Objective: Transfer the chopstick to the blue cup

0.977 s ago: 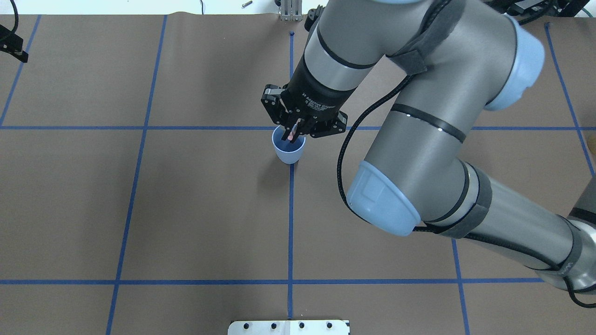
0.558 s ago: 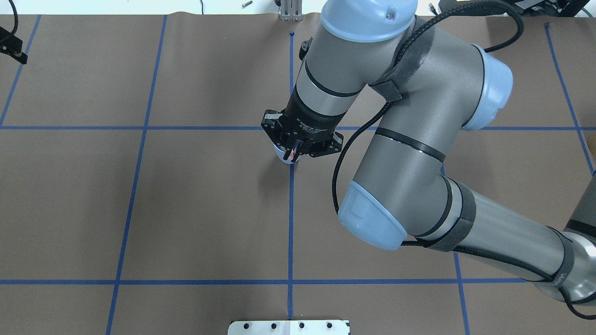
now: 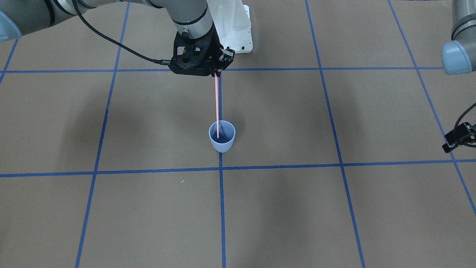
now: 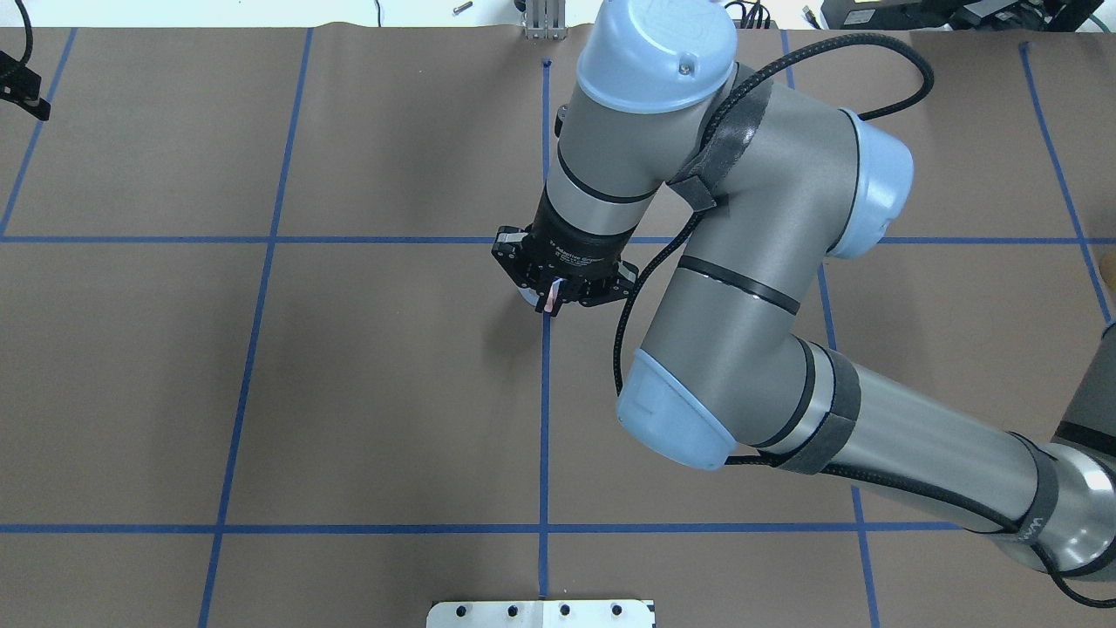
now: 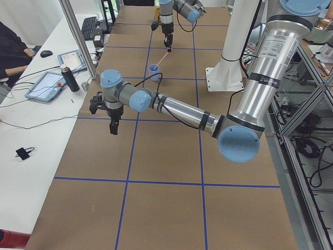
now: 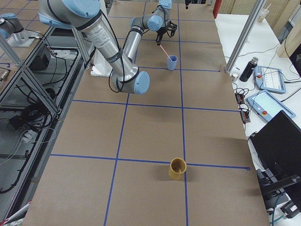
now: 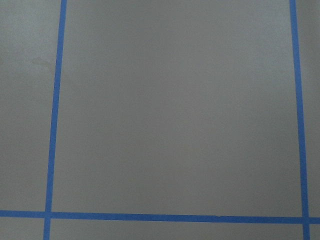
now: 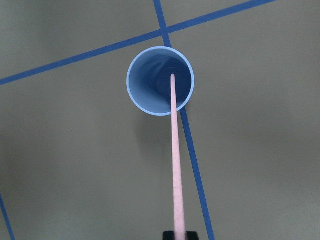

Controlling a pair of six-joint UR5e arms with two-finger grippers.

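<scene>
Toppling is the danger: right claw (image 3: 216, 75) pinches the chopstick (image 3: 216, 108) by its top, tip inside the blue cup (image 3: 222, 144) on the bench (image 3: 111, 223), and a leaning release could lever that light cup over (left claw (image 5: 113, 125), well apart: spread or not, I cannot tell).

A small pale blue plastic cup (image 3: 222, 141) on a brown paper-covered table (image 3: 297, 123), open at the sides, blocked from above.
A long thin pink chopstick (image 3: 216, 104), clamped in the black right gripper (image 3: 216, 74), reaches into the cup, so the overhead approach is taken up by stick and gripper. Bare table is seen all round the cup. A mustard-yellow cup (image 6: 178, 168) and the black left gripper (image 5: 113, 126) are found well apart, at opposite table ends.
</scene>
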